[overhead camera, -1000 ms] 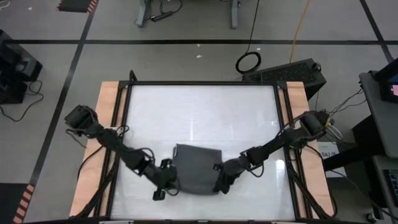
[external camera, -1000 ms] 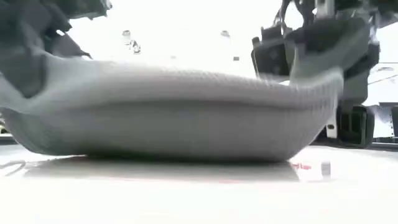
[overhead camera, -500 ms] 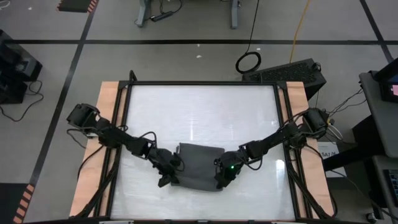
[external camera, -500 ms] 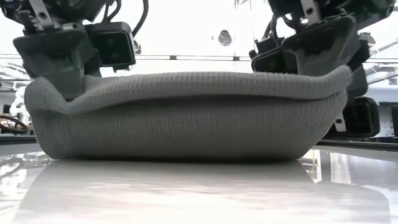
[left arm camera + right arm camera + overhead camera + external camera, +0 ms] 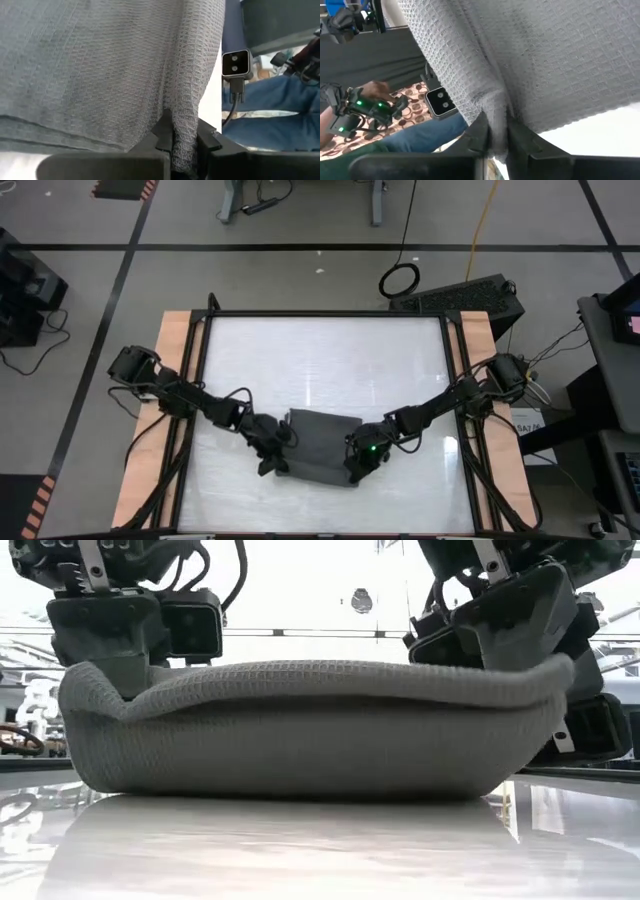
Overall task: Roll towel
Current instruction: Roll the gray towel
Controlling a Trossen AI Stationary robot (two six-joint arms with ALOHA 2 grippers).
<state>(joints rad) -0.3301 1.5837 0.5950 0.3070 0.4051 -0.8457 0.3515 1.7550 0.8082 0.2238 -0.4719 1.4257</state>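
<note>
On the table (image 5: pixel 320 360), both grippers' jaws pinch the towel (image 5: pixel 318 445).

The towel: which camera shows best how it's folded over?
The low view: the towel fills it side-on, top layer curled over the bottom. The high view shows a small dark patch between both hands; wrist views show the pinched cloth close up.

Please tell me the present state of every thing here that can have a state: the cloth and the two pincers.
towel: folded over on the table, both near corners pinched and lifted, middle sagging
left pincer: shut on the towel at its left edge
right pincer: shut on the towel at its right edge
</note>
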